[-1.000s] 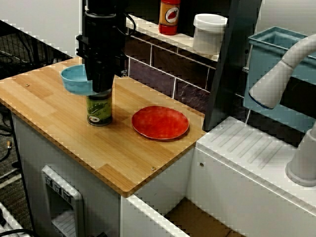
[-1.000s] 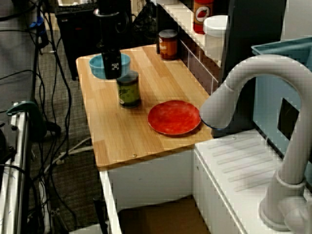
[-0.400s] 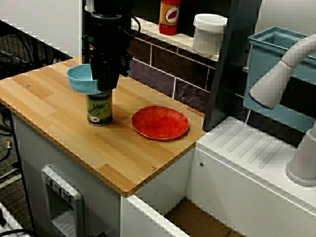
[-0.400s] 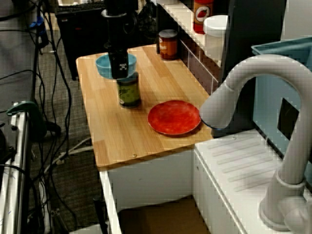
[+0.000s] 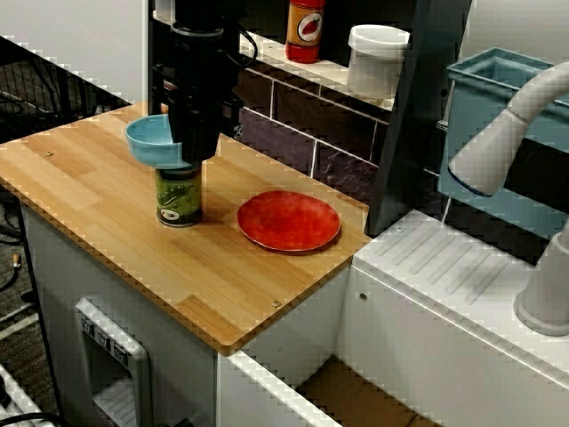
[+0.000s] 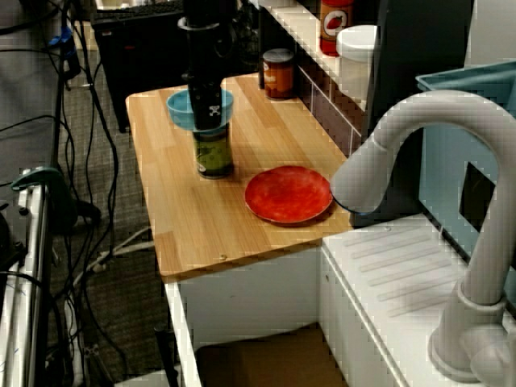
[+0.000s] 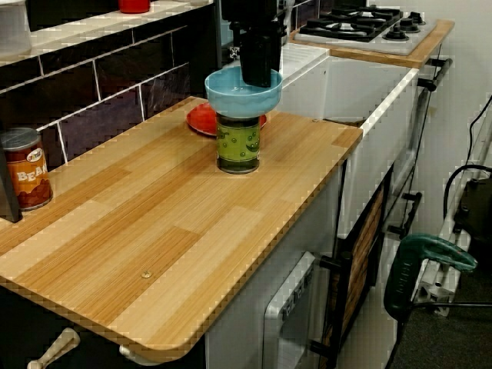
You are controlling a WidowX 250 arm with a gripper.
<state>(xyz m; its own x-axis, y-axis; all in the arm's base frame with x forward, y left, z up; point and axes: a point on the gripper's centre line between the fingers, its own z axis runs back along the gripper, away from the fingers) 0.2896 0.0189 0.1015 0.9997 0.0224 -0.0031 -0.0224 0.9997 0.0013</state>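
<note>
Bowl (image 5: 151,142), pale blue, round, plain, rim up, just above green-labelled jar (image 5: 179,197)

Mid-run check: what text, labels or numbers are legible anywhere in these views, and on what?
"BEA": on the label of the red can by the tiles; further letters not legible.
On the green jar: label too blurred to read.
On the red bottle on the shelf: label too small.
On the blue bowl: no print visible.

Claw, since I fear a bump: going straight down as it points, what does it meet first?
Probably the green jar: the claw, gripping the blue bowl, points down right above that jar, though the gap is hard to judge.
</note>
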